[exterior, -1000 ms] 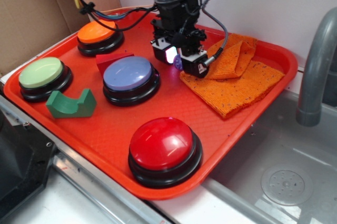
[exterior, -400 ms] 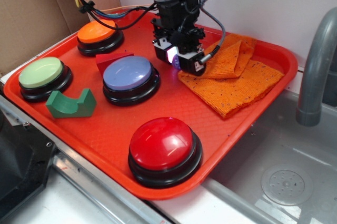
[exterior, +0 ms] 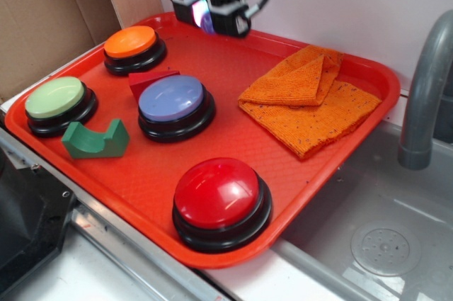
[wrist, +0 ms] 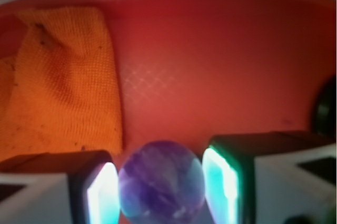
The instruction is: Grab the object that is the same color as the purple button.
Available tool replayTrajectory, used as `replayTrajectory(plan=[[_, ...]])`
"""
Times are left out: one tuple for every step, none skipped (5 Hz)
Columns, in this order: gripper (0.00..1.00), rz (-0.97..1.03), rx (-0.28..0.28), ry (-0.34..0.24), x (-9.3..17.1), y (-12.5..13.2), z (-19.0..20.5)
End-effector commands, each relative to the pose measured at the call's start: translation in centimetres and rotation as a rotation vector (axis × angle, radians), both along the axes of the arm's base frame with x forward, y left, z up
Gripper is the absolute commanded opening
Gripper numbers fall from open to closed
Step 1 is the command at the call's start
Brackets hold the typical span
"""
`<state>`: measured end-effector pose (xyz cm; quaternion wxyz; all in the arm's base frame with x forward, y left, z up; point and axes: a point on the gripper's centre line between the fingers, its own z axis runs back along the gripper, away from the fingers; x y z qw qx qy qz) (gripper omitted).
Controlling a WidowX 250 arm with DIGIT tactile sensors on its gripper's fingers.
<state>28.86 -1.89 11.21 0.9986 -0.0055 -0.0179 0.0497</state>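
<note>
Gripper (wrist: 160,187) clamps purple ball (wrist: 161,182) between fingers, raised above far rim of red tray (exterior: 233,67), behind purple button (exterior: 172,99). Grasp looks done; nothing obvious left.

Exterior view: bright, even, diffuse light, soft faint shadows under the buttons. Broad glare patches on the red button (exterior: 221,191) dome, weaker sheen on the purple button (exterior: 172,98). Wrist view: soft, blurry overall, tray (wrist: 210,66) dim toward edges. Gripper (wrist: 160,187) pads glow cyan-white, overexposed; purple ball (wrist: 160,188) slightly out of focus.
</note>
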Motion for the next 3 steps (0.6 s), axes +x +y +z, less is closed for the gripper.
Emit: replayTrajectory(plan=[[0.0, 0.092, 0.065, -0.127, -2.41, 1.09, 7.8], [0.0, 0.102, 0.046, -0.186, -3.31, 1.67, 7.93], [0.0, 0.109, 0.117, -0.151, -3.31, 1.88, 7.6]])
